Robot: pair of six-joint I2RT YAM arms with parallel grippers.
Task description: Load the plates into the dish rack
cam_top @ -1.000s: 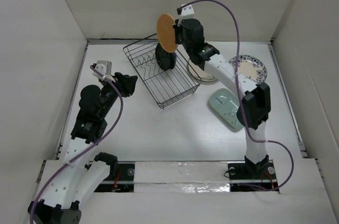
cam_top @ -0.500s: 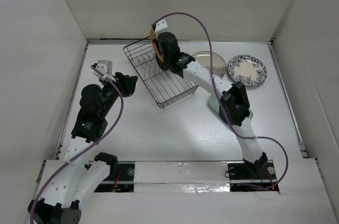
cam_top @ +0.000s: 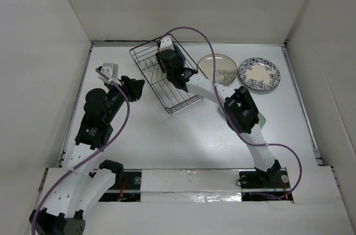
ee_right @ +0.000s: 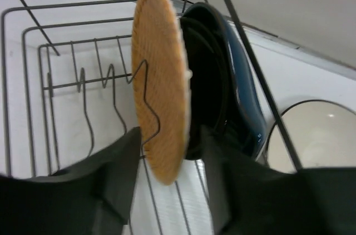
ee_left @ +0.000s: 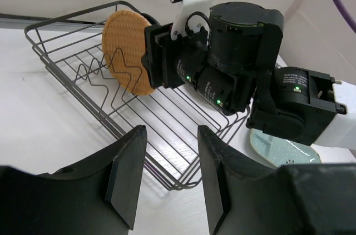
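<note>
The round orange-tan woven plate (ee_right: 158, 101) stands on edge in the dish rack (cam_top: 179, 94), leaning against a divider prong. Close behind it stands the dark blue plate (ee_right: 245, 101). My right gripper (ee_right: 169, 176) straddles the orange plate's edge, open, its fingers apart from the plate on both sides. In the left wrist view the orange plate (ee_left: 125, 51) shows beside the right gripper's black body. My left gripper (ee_left: 167, 174) hangs open and empty just short of the rack's near corner (ee_left: 183, 182). The beige dark-rimmed plate (cam_top: 218, 68) and the blue floral plate (cam_top: 259, 75) lie flat right of the rack.
The pale green plate (ee_left: 278, 149) lies on the table under the right arm, mostly hidden in the top view. White walls enclose the table on three sides. The right arm's purple cable (cam_top: 186, 30) loops over the rack.
The right arm swung left and lowered the orange plate from above the rack into its slots, then its jaws opened off the plate. The left arm has not moved.
</note>
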